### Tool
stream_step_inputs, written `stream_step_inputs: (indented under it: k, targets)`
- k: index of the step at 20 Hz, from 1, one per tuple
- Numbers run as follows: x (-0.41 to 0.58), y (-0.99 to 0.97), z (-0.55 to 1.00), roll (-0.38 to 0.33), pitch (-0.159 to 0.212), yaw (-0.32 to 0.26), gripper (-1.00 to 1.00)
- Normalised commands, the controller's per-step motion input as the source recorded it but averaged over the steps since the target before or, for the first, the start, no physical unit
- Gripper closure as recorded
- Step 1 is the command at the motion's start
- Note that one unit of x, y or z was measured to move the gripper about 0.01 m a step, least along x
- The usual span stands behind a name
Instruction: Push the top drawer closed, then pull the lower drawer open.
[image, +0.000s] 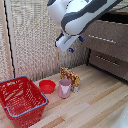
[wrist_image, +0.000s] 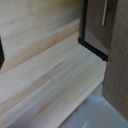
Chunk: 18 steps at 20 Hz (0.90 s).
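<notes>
Beside the top drawer (image: 104, 39), jaws open.

gripper (image: 66, 44): jaws open | top drawer (image: 102, 40): partly hidden behind arm | lower drawer (image: 111, 63): cropped at frame edge

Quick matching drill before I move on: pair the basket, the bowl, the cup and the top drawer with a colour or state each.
Things:
1. basket
2. bowl
3. cup
4. top drawer

Descriptions:
A. pink, upright
B. brown front, silver bar handle
C. red wire, blue rim
D. red, low and round

Pairs: 1-C, 2-D, 3-A, 4-B
</notes>
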Motion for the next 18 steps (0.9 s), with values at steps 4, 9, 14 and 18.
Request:
stream_step_inputs:
  k: [4,9,14,18]
  targets:
    - [0.110,-0.02,0.23,-0.341,0.000,0.000,-1.00]
    - [0.175,-0.12,0.19,-0.326,0.000,0.016,-1.00]
    - [0.210,-0.29,0.03,-0.268,0.000,0.060,-1.00]
    - [0.179,-0.34,0.00,-0.251,0.000,0.063,-1.00]
